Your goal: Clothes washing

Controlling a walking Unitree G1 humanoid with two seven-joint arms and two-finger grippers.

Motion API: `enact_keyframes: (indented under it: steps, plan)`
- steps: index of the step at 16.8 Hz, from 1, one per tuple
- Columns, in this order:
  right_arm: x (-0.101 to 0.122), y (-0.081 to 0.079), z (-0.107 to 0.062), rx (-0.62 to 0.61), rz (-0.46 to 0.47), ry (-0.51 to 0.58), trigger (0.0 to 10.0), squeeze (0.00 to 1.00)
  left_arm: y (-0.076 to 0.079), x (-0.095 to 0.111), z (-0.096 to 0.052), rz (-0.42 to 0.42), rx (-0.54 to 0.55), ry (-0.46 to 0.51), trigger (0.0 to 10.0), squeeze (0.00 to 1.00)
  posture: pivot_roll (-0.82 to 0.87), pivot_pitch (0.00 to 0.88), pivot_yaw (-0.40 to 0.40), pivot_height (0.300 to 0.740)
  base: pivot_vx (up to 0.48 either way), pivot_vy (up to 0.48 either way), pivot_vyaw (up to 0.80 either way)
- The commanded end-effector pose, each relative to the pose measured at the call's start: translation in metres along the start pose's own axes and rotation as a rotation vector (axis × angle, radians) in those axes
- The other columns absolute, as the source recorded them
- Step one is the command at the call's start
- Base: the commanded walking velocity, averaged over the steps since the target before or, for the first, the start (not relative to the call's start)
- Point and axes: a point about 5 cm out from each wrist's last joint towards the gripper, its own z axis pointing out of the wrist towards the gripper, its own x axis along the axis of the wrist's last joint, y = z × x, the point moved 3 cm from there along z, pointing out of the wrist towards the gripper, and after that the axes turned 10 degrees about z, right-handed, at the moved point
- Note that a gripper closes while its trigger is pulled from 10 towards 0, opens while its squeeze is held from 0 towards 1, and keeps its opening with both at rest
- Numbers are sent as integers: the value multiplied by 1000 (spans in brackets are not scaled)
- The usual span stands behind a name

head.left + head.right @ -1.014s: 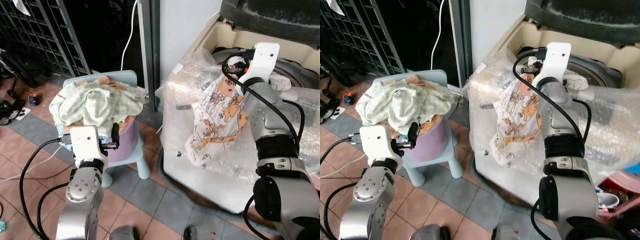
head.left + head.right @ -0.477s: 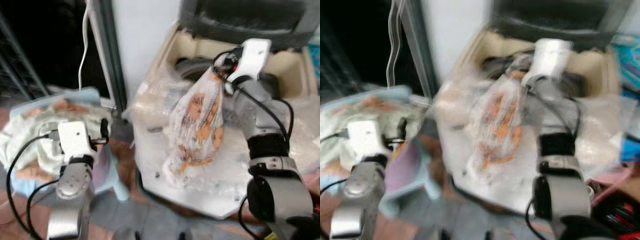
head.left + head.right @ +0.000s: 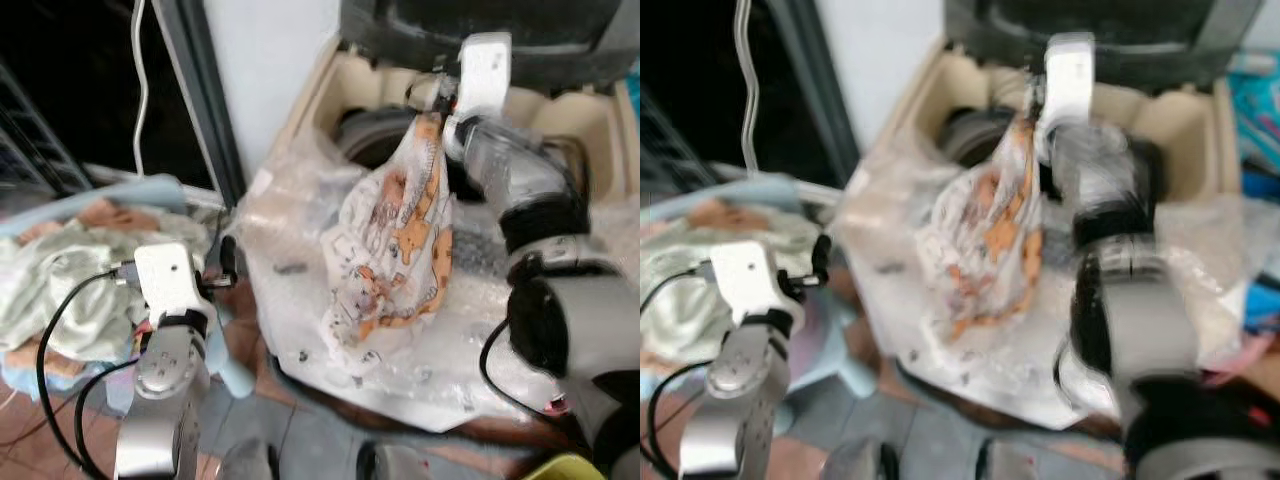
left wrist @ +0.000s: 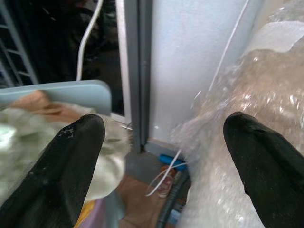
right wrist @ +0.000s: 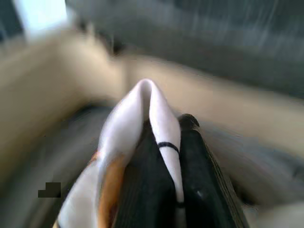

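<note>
Gripping printed garment (image 3: 395,250) with right gripper (image 3: 437,105), fingers (image 5: 190,190) clamped tight on a fold of the cloth. Hanging the garment at 12 o'clock over washing machine (image 3: 400,90) opening, lower end draping onto bubble wrap (image 3: 300,290) on the machine's front. Holding left gripper (image 4: 161,156) spread wide and empty at 8 o'clock, near pile of pale green clothes (image 3: 50,290) on light blue chair (image 3: 120,195). Right eye view blurring.

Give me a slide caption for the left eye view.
Right end effector lifts a cartoon-print garment at the open washing machine.
</note>
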Motion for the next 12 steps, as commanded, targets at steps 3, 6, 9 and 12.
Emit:
enact_keyframes:
  steps: [3,6,9,12]
  plan:
    - [118,71,-28,-392,-85,497,10000,0,-6,-5,-1,15,56,-21,10000,0,1,54,-4,740,0,0,0]
    - [9,73,-18,-343,-120,212,10000,0,-3,-10,-6,18,52,-39,10000,0,-1,59,2,740,0,0,0]
    - [-45,51,-32,-171,-62,126,10000,827,-3,-10,-5,18,37,-41,10000,0,-12,62,12,740,0,0,0]
    - [-55,35,-63,-12,-97,194,10000,1000,0,-14,-5,23,26,-59,10000,0,-24,60,13,740,0,0,0]
